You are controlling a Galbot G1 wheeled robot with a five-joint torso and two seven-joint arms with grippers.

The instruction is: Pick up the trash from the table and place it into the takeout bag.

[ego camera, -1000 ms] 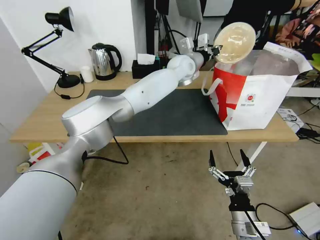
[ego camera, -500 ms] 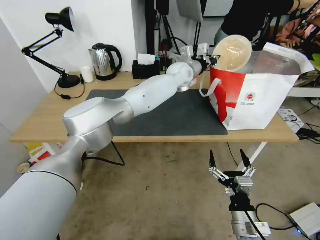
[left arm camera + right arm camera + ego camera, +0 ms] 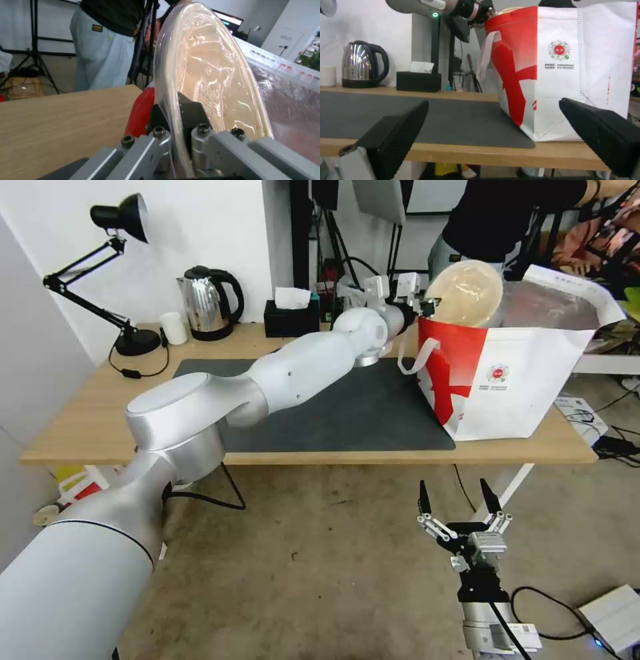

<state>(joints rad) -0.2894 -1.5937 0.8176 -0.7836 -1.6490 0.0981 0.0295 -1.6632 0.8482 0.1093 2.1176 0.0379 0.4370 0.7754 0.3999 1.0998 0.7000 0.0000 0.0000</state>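
Observation:
My left gripper (image 3: 427,304) is shut on the rim of the clear plastic bowl (image 3: 465,293), a piece of the trash. The bowl is tipped on edge and its lower part dips into the open mouth of the white-and-red takeout bag (image 3: 517,383). The bag stands at the right end of the light-wood table (image 3: 87,420), partly on the dark grey mat. In the left wrist view the bowl (image 3: 206,75) sits clamped between my fingers (image 3: 190,112), with the bag's foil lining behind it. My right gripper (image 3: 459,499) hangs open in front of the table's edge, facing the bag (image 3: 566,65).
At the back of the table stand a black desk lamp (image 3: 117,280), a small white cup (image 3: 175,328), a steel kettle (image 3: 208,303) and a black tissue box (image 3: 291,317). A person in dark clothing stands behind the bag. Cables and a white box lie on the floor at right.
My left arm has lowered the plastic bowl from above the bag's rim down into the bag's mouth. The right gripper has stayed put.

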